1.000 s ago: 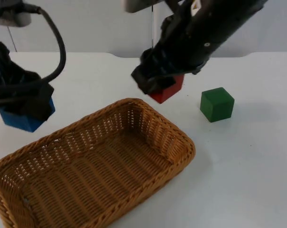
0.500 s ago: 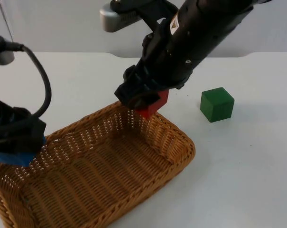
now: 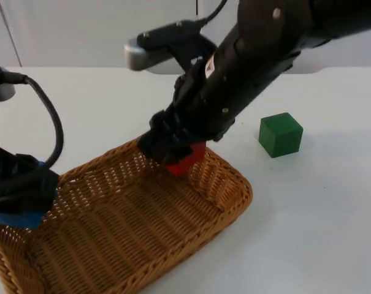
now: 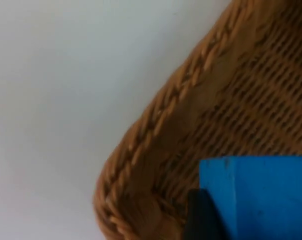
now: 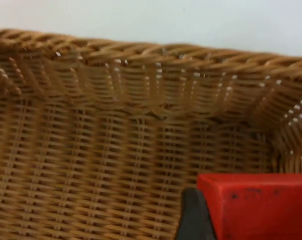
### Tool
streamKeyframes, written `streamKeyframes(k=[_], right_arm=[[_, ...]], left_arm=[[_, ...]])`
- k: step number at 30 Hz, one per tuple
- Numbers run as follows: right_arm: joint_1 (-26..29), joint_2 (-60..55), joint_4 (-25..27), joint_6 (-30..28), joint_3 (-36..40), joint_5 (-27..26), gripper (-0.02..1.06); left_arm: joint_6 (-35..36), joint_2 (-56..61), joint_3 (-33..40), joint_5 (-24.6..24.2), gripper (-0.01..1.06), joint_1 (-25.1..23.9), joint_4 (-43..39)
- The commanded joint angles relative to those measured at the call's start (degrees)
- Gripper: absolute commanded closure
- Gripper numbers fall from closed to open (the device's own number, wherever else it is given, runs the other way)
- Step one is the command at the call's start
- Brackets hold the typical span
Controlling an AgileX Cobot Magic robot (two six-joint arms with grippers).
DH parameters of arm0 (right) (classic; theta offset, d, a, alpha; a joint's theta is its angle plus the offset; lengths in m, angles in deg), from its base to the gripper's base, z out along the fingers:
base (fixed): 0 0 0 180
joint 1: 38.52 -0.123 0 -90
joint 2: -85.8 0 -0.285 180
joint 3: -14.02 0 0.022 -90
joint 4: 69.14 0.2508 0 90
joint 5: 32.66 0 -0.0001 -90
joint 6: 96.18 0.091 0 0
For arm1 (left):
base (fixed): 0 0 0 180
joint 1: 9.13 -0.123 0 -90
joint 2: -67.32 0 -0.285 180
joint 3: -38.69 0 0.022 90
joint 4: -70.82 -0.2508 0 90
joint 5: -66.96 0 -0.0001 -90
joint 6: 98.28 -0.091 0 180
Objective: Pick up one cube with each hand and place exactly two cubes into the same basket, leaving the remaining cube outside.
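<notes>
A: Start nearest us. What is in the wicker basket (image 3: 229,184)?

B: Its woven floor is bare; neither cube lies on it. The basket sits on the white bench (image 3: 320,214), long and shallow, running from the near left corner up towards the middle.

A: And the left gripper (image 3: 19,193)?

B: It hangs over the basket's near left end, jaws clamped on the blue cube (image 3: 16,217). In the top view the cube peeks out beneath the black fingers, right at the rim. In the left wrist view the blue cube (image 4: 258,197) is above the corner of the basket (image 4: 155,135), mostly over the inside of the weave, with white bench beyond the braided rim. I cannot tell whether it touches the wicker.

A: Further back?

B: The right gripper (image 3: 173,150) is over the basket's far end, jaws closed on the red cube (image 3: 185,162). The cube is just inside the far rim, held off the floor. The right wrist view shows the red cube (image 5: 255,205) above the basket's floor, with the far wall (image 5: 141,85) rising behind it.

A: The third cube?

B: The green cube (image 3: 281,134) stands on the bench to the right of the basket's far end, apart from it and clear of both arms.
</notes>
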Motion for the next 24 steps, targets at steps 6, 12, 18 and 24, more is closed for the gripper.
streamKeyframes(k=[6,12,18,24], right_arm=[[-0.27,-2.32,0.24,-0.56,-0.36,-2.04,1.05],[-0.27,-3.39,0.12,-0.56,-0.36,-3.88,1.05],[-0.27,-3.51,0.12,-0.56,-0.36,-5.77,1.05],[-0.27,-3.51,0.12,-0.56,-0.36,-7.1,1.05]], left_arm=[[0.28,0.39,0.29,3.75,1.05,5.91,0.94],[0.28,-2.19,0.29,4.64,1.05,6.37,0.1],[0.28,-6.26,0.29,5.61,1.05,6.37,0.1],[-0.16,-10.93,0.29,6.74,1.05,6.37,0.1]])
